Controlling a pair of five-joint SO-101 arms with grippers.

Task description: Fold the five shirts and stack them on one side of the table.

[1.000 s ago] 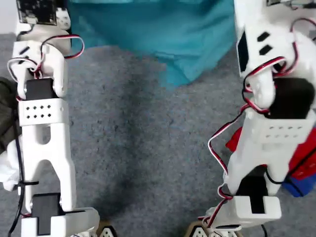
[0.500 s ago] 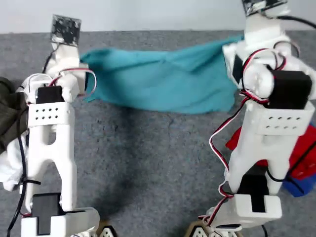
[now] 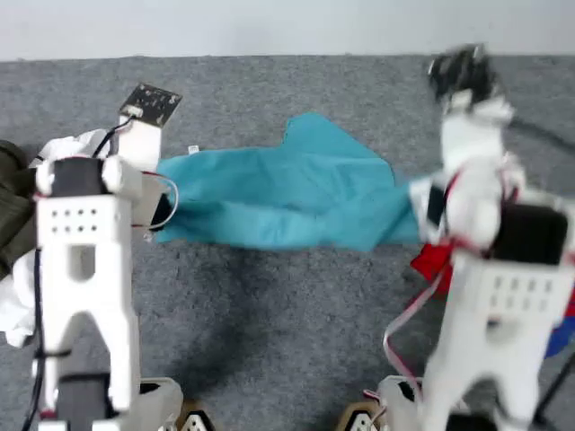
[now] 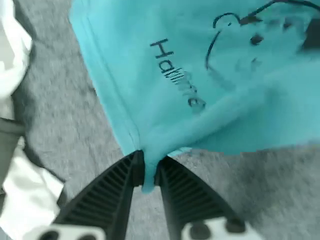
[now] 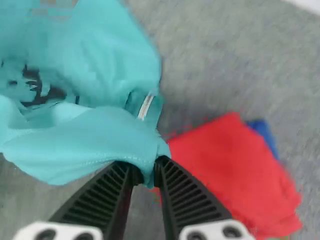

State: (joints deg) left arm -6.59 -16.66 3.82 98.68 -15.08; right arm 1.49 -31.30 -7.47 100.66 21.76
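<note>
A teal shirt is held stretched over the grey table between the two arms, partly doubled over. My left gripper is shut on its edge, with the printed front of the teal shirt spread beyond the fingers. My right gripper is shut on the other end of the teal shirt, near a collar label. In the high view the left gripper sits at the shirt's left end and the right gripper at its right end.
A folded red shirt lies over a blue one beside the right arm, the red one partly hidden by that arm. White cloth and dark olive cloth are heaped at the left edge.
Both arms have drawn back toward the table's front and lowered, bringing the teal shirt down from the far edge. The shirt now has its near edge still held off the table by both grippers.
</note>
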